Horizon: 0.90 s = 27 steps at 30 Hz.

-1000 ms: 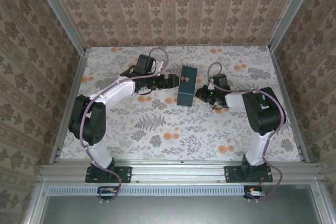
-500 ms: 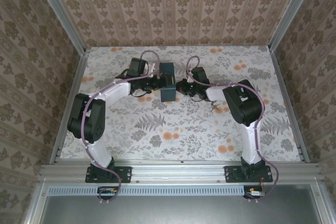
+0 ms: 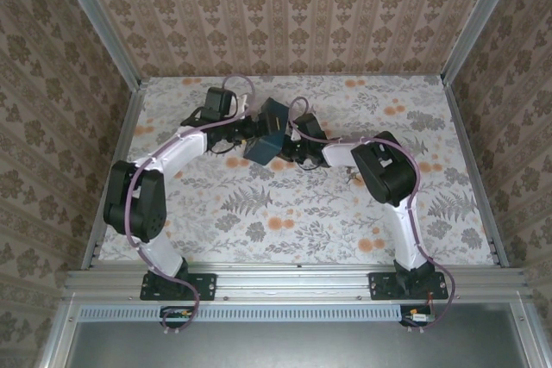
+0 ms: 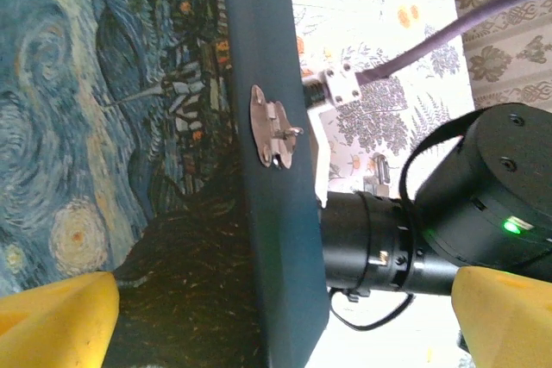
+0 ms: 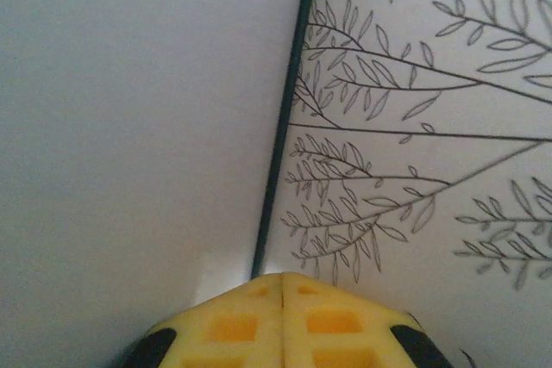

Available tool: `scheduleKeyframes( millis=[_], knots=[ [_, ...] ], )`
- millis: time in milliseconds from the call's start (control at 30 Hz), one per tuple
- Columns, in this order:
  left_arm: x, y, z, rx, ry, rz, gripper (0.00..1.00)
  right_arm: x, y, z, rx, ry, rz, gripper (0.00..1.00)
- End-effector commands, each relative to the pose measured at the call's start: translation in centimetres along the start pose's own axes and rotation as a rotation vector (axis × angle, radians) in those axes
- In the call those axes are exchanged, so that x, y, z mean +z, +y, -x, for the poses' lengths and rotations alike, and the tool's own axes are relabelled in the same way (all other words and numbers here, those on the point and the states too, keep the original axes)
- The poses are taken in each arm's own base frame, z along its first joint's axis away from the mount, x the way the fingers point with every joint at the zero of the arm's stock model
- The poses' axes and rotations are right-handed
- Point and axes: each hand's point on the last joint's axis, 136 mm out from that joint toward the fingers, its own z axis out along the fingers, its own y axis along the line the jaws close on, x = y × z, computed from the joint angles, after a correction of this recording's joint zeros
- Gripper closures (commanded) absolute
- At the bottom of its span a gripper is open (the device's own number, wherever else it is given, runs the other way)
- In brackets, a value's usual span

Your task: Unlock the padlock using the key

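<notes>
The blue swirl-painted tin box (image 3: 269,125) stands tilted at the back middle of the table. My left gripper (image 3: 256,135) is open wide around it. In the left wrist view the painted face (image 4: 121,109) and the plain blue side with a silver hasp (image 4: 271,127) lie between the yellow fingertips (image 4: 60,316), with room left on the right. My right gripper (image 3: 293,140) is shut and pressed to the box's right side. Its joined yellow fingertips (image 5: 283,290) hold nothing and rest at a dark edge (image 5: 280,152) between a pale surface and leaf-printed cloth. The padlock and the key are out of view.
The right arm's black wrist (image 4: 405,239) sits just beyond the box, inside the left gripper's span. A small metal piece (image 3: 352,177) lies on the flowered cloth by the right forearm, too small to name. Papered walls and metal rails (image 3: 116,152) close in the table.
The box has been shoved left and toward the back and now stands tilted. The shut right gripper followed it leftward, and the left gripper drew back left, staying open.
</notes>
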Motion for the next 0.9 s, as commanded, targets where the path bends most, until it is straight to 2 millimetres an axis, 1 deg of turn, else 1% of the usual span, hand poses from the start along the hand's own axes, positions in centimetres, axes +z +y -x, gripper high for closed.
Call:
scheduleKeyframes(
  millis=[0, 100, 167, 233, 300, 333, 467, 600, 700, 767, 867],
  knots=[
    [1.3, -3.3, -1.6, 0.095, 0.07, -0.047, 0.0, -3.4, -2.4, -1.6, -0.083, 0.026, -0.217, 0.89],
    [1.8, -3.8, -2.1, 0.148, 0.102, -0.001, 0.0, -6.5, -4.5, -1.5, -0.167, 0.038, -0.395, 0.89],
    [2.0, -4.0, -2.1, 0.153, 0.107, 0.007, 0.0, -8.2, -5.5, -1.6, -0.196, 0.053, -0.472, 0.89],
    [2.2, -4.1, -2.0, 0.148, 0.106, 0.009, 0.0, -9.7, -6.5, -1.4, -0.205, 0.05, -0.53, 0.88],
    [2.5, -4.3, -2.0, 0.142, 0.106, -0.005, 0.0, -10.5, -7.2, -1.2, -0.196, 0.045, -0.529, 0.87],
    [2.7, -4.6, -1.9, 0.132, 0.105, -0.024, 0.0, -10.6, -7.3, -1.1, -0.18, 0.039, -0.501, 0.87],
    [3.3, -5.8, -1.9, 0.087, 0.098, -0.105, 0.0, -9.8, -6.5, -0.3, -0.078, -0.025, -0.279, 0.87],
    [3.4, -4.9, -1.7, 0.052, 0.098, -0.093, 0.0, -10.4, -5.9, 0.3, -0.047, -0.083, -0.231, 0.87],
    [3.1, -5.0, -1.5, 0.041, 0.09, -0.118, 0.0, -10.6, -5.2, 1.1, -0.042, -0.128, -0.178, 0.9],
    [3.1, -5.3, -1.5, 0.04, 0.09, -0.129, 0.0, -9.7, -4.3, 1.3, -0.038, -0.12, -0.106, 0.92],
    [3.0, -5.8, -1.6, 0.02, 0.097, -0.169, 0.0, -7.6, -2.9, 1.0, -0.007, -0.07, -0.003, 0.95]
  ],
)
